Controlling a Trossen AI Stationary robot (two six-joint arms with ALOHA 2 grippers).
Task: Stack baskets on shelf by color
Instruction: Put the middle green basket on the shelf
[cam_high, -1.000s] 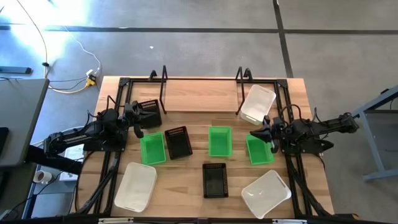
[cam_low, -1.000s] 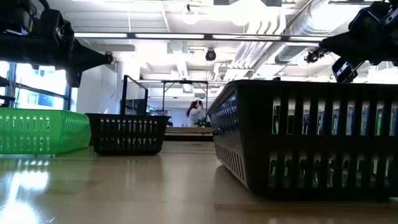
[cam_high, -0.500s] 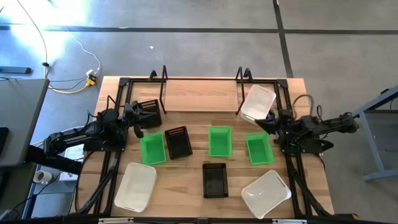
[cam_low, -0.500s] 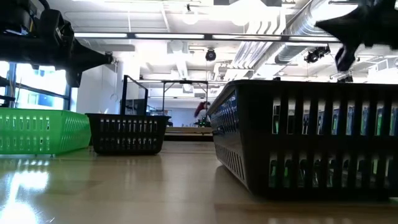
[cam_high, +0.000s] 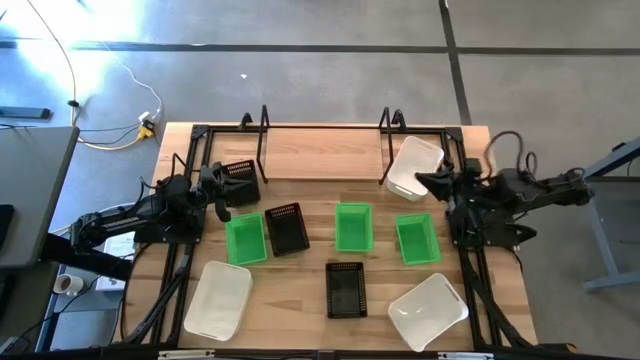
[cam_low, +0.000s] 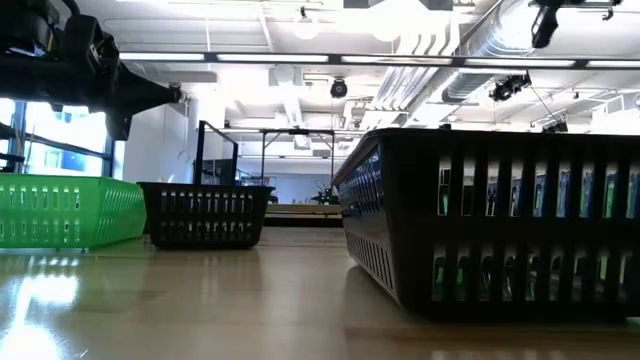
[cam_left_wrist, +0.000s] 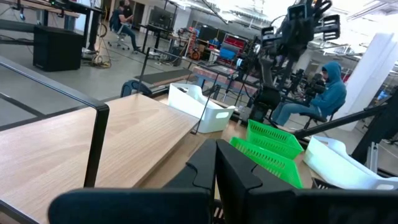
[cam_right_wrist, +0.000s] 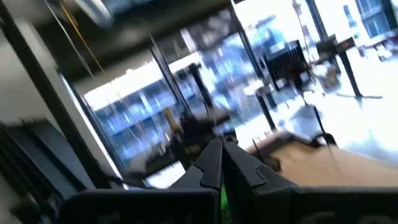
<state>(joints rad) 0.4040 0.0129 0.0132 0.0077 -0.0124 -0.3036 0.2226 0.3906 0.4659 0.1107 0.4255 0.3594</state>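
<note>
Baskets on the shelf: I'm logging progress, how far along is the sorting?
Done: nothing; the shelf holds no basket. In hand: nothing; the left gripper and right gripper are both shut and empty. Left: all nine baskets, such as a green basket, black basket and white basket, lie unstacked.

no readable text, no labels, no brand names, no numbers, no signs legible in any of the views

Three green baskets (cam_high: 245, 239), three black baskets (cam_high: 345, 288), three white baskets (cam_high: 218, 298), one shelf (cam_high: 325, 165)
</note>
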